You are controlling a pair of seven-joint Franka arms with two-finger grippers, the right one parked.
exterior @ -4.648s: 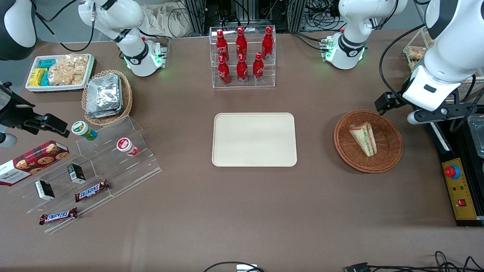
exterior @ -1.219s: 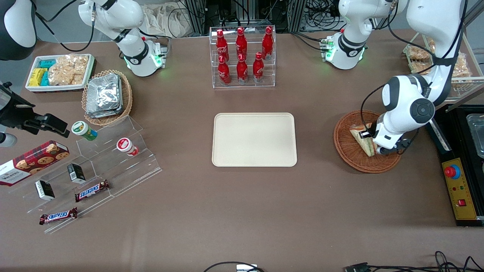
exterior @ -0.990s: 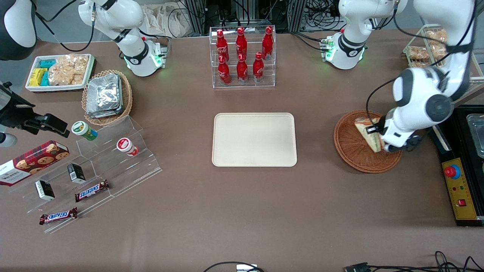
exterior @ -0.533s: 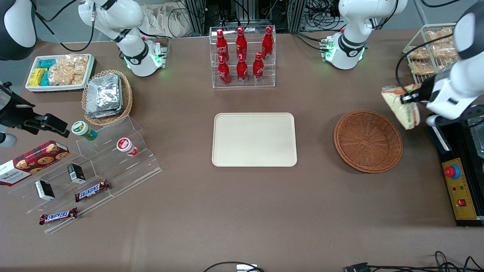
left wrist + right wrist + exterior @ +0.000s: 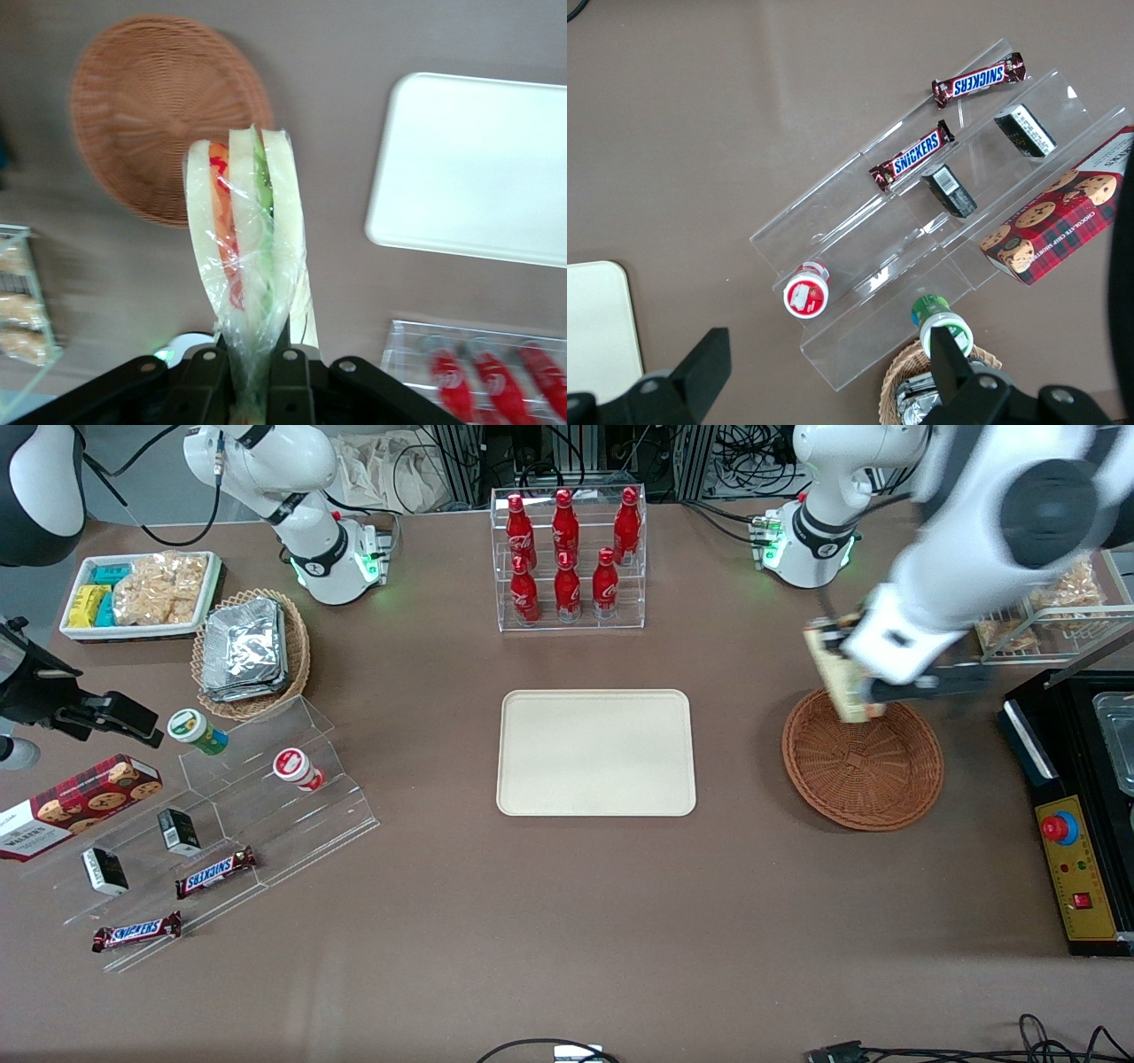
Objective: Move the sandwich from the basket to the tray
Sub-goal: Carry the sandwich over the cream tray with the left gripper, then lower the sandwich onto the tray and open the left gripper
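One pincer (image 5: 257,376) is at work, raised above the worktop (image 5: 567,921), and it is clenched on the base of one triangular sandwich of white bread with green and orange-red filling in clear wrap (image 5: 248,266). The sandwich hangs in the air over the rim of one round reddish-brown wicker basket (image 5: 862,757), at the rim part farthest from the front camera; it touches neither basket nor worktop. This basket has nothing in it. Beside the basket, toward the parked arm's end, lies one flat cream-beige rectangular tray (image 5: 595,752), with nothing on it. Farther from the front camera than the tray stands one clear acrylic rack (image 5: 569,558) holding six red bottles (image 5: 566,530), three in each of two rows. Toward the parked arm's end, one lighter tan wicker basket (image 5: 252,654) holds foil-wrapped packets (image 5: 242,646), which I cannot count.
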